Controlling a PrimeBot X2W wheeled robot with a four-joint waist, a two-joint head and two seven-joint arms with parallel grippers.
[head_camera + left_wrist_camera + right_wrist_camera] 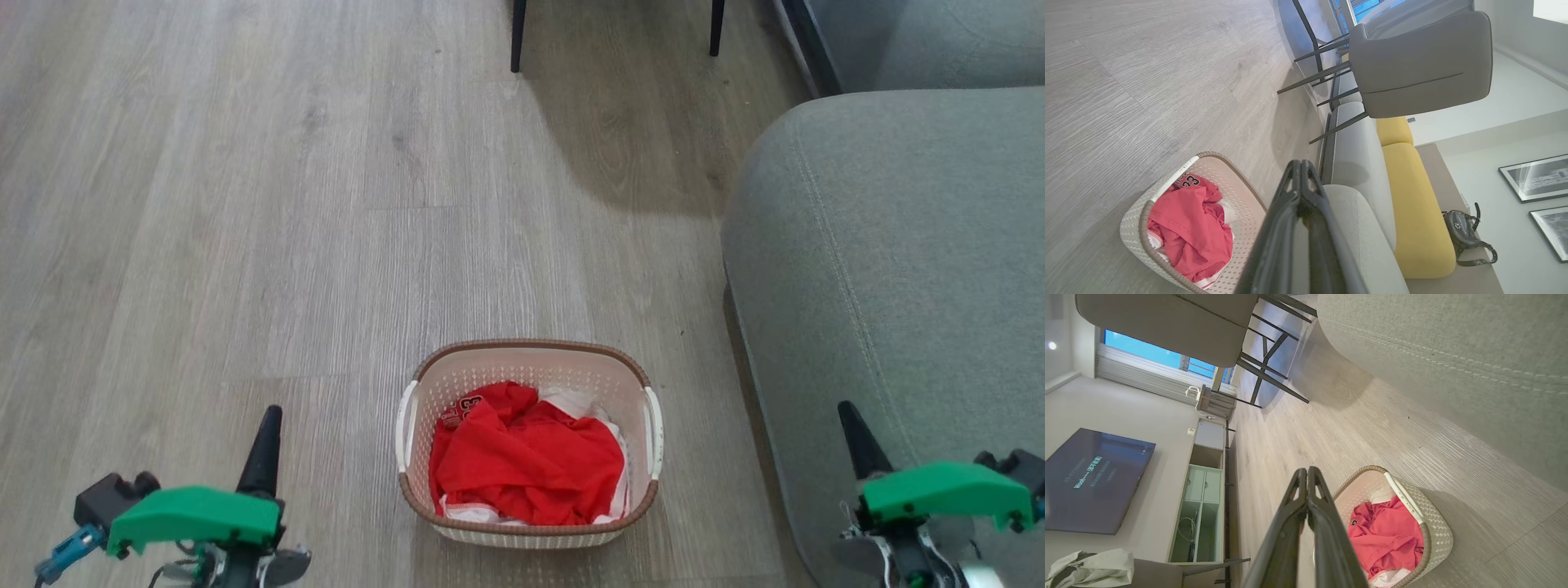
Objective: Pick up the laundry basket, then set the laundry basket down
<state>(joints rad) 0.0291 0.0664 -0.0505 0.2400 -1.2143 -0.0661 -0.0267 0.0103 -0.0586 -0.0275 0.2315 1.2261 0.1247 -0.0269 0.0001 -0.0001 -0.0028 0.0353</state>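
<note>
My left gripper [268,425] sat at the lower left of the head view, its two dark fingers pressed together into one point and holding nothing. My right gripper [851,420] sat at the lower right, also pressed together and empty, in front of the grey sofa [898,269] that took up the right side of that frame. The laundry basket [531,532] stood upright on the wooden floor [245,204] at the lower centre of the head view, between my two grippers and well apart from both. It was near the sofa's edge but apart from it. It had a brown rim and a white handle [403,425] on each side. A red garment [522,465] lay crumpled inside it over white cloth [581,402], which showed at the upper right of the pile and along its lower edge. In the left wrist view the basket lay at the lower left, beside my closed fingers. In the right wrist view it lay at the lower right. Two dark chair legs [517,37] stood at the top centre of the head view.
</note>
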